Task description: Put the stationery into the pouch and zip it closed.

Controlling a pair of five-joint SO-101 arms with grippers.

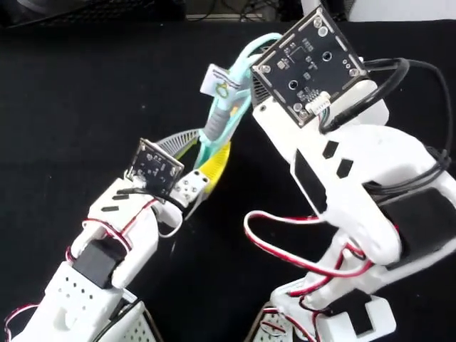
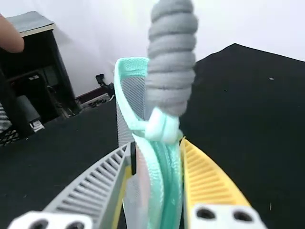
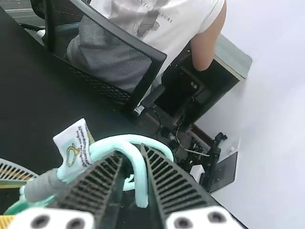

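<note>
Where the high view looks down, the black table (image 1: 78,92) lies under the mint pouch (image 1: 226,114). Left wrist view: left gripper (image 2: 155,148) clamped on the pouch, white wall (image 2: 95,28) behind. Right wrist view: right gripper (image 3: 133,155) clamped on its mint edge, mesh chair (image 3: 105,52) beyond. Pouch contents and zip indiscernible.

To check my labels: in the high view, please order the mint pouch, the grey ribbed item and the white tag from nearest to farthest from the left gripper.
1. mint pouch, held in the left gripper.
2. grey ribbed item, just beyond the gripper.
3. white tag, at that item's far end.
</note>
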